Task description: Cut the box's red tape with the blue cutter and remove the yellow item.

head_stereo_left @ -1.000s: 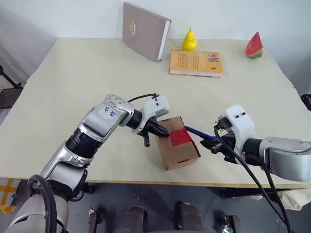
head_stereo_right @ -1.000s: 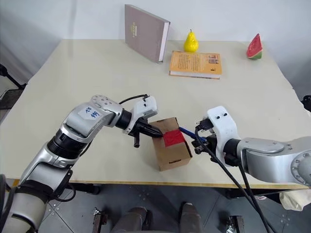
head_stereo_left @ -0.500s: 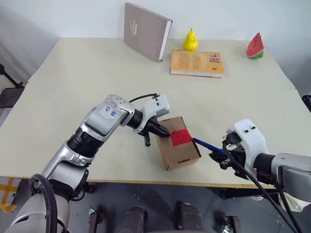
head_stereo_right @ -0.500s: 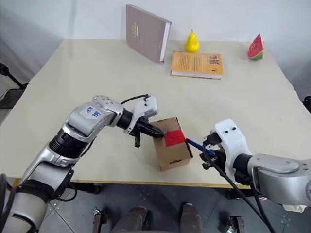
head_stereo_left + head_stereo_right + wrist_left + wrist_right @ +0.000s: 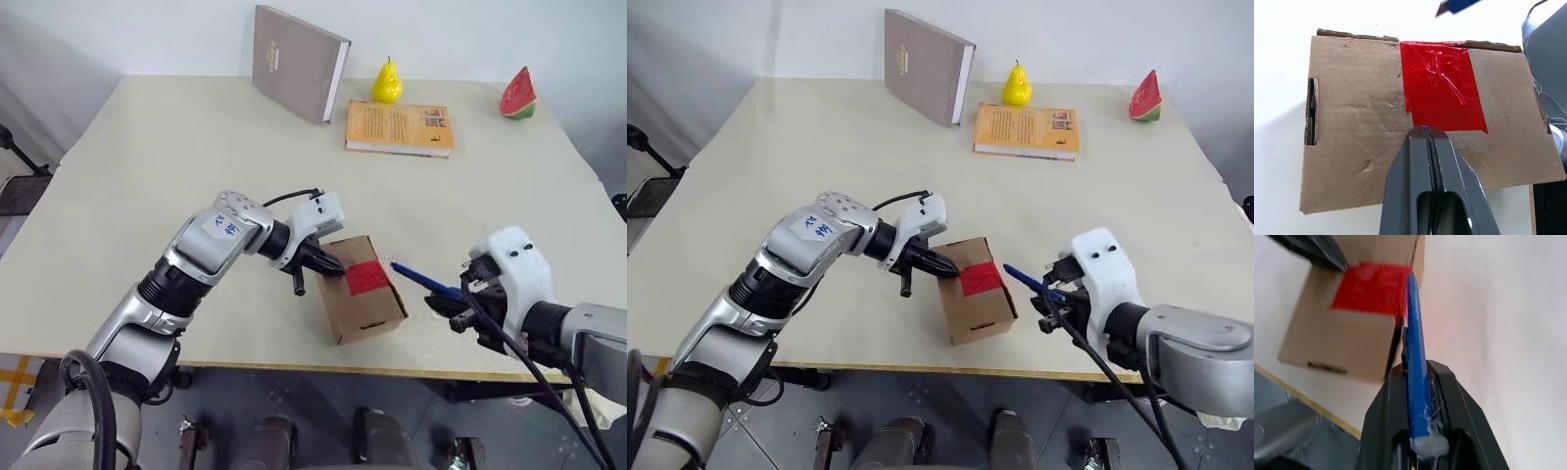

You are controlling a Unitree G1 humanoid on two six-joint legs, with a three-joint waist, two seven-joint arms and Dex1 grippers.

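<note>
The box (image 5: 361,302), a small brown carton, sits near the table's front edge with the red tape (image 5: 365,277) across its top seam. My left gripper (image 5: 333,264) is shut, its tips (image 5: 1425,131) resting on the cardboard at the tape's (image 5: 1442,90) edge. Right of the box, my right gripper (image 5: 457,299) is shut on the blue cutter (image 5: 423,281). The cutter (image 5: 1415,347) points at the box, its tip just clear of the taped corner. The yellow item is in plain view.
At the far side of the table, a grey-brown book (image 5: 297,61) stands upright, with a yellow pear (image 5: 387,81), an orange book (image 5: 398,127) and a watermelon slice (image 5: 516,92) to its right. The table's front edge (image 5: 294,367) runs just below the box.
My right gripper has drawn the blue cutter back to the right, away from the red tape. The left gripper and the box have stayed put.
</note>
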